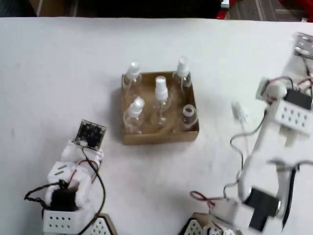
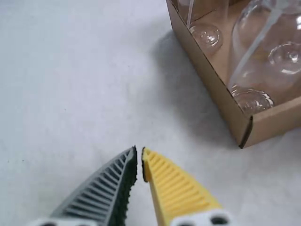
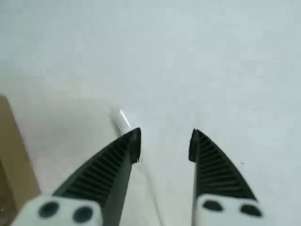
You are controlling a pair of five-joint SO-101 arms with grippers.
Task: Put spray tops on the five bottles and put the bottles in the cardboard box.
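The cardboard box (image 1: 159, 136) stands mid-table with five clear bottles in it. Three of them (image 1: 161, 96), and a fourth (image 1: 134, 111), carry white spray tops, while the front-right bottle (image 1: 189, 114) has a bare neck. A loose spray top (image 1: 239, 112) with its thin tube lies on the table to the right of the box. My right gripper (image 3: 164, 143) hangs open over the table, and the spray top (image 3: 123, 118) shows just beyond one finger. My left gripper (image 2: 139, 162) is shut on nothing, low over the table near the box corner (image 2: 244, 136).
The left arm (image 1: 68, 196) sits at the front left, with its wrist camera (image 1: 91, 133) left of the box. The right arm (image 1: 288, 115) spans the right side with cables trailing below it. Its wrist camera sits at the far right edge.
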